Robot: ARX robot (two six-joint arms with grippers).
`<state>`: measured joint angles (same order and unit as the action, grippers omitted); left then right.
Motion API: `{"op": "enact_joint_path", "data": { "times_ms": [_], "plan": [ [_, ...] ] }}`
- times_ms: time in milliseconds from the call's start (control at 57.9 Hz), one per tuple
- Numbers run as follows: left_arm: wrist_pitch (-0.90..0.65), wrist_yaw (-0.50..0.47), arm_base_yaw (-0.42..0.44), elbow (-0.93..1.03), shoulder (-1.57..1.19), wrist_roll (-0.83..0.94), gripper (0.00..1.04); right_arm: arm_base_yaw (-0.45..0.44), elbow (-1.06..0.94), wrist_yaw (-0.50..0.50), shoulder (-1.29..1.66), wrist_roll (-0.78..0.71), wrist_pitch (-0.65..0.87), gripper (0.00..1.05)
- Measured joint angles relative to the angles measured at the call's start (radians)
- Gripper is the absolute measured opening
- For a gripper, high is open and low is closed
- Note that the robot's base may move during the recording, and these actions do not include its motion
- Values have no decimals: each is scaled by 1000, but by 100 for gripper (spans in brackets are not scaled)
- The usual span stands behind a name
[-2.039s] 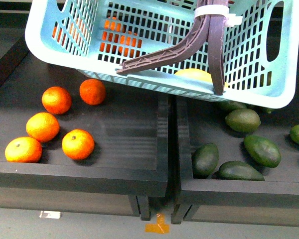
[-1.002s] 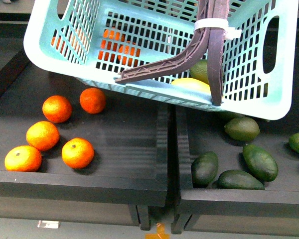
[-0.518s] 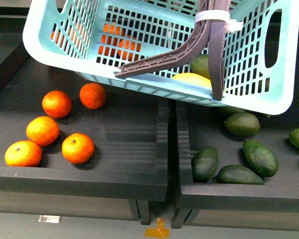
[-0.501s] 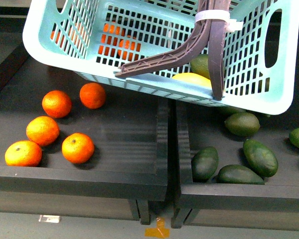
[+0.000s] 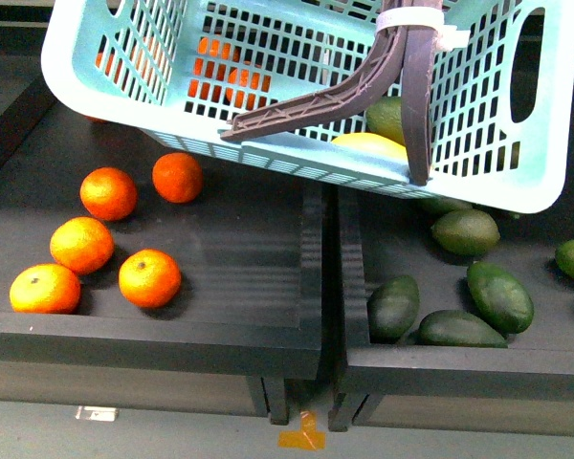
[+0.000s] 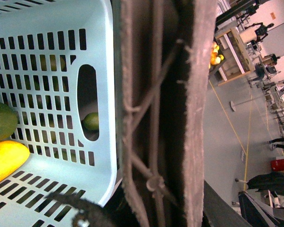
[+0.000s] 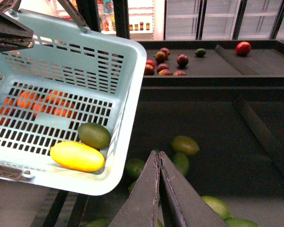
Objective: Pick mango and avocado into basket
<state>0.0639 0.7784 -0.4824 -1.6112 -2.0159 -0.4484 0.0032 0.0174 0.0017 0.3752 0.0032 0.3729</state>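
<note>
I see my right pincer (image 7: 157, 156) pinched shut, empty; left pincer I cannot tell. Both mango (image 5: 368, 145) and avocado (image 5: 386, 117) lie touching inside the basket (image 5: 297, 169), upper centre of front view, mango lengthwise along its near wall.

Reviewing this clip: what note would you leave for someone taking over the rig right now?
Right gripper: shut, empty, beside the basket.
Left gripper: fingers not distinguishable. The basket handles fill its wrist view, and the basket hangs tilted above the trays.
Mango and avocado lie side by side inside the basket.
Done: both picks.
Left: nothing to pick; probably only setting the basket down.
</note>
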Motion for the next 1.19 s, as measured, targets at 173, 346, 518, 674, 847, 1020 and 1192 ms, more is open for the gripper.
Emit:
{"op": "enact_joint_path", "data": {
  "times_ms": [173, 346, 518, 674, 847, 1020, 1192],
  "plan": [
    [0, 0, 0, 0, 0, -1, 13, 0, 0, -2, -84, 0, -82, 2],
    [0, 0, 0, 0, 0, -1, 13, 0, 0, -1, -138, 0, -136, 2],
    [0, 0, 0, 0, 0, -1, 13, 0, 0, -1, -180, 0, -177, 2],
    [0, 0, 0, 0, 0, -1, 13, 0, 0, -3, -291, 0, -321, 2],
    [0, 1, 0, 0, 0, -1, 13, 0, 0, -1, -366, 0, -370, 2],
    [0, 0, 0, 0, 0, -2, 13, 0, 0, -1, -368, -1, -371, 15],
    [0, 0, 0, 0, 0, -1, 13, 0, 0, -2, -368, -1, -371, 56]
  ]
}}
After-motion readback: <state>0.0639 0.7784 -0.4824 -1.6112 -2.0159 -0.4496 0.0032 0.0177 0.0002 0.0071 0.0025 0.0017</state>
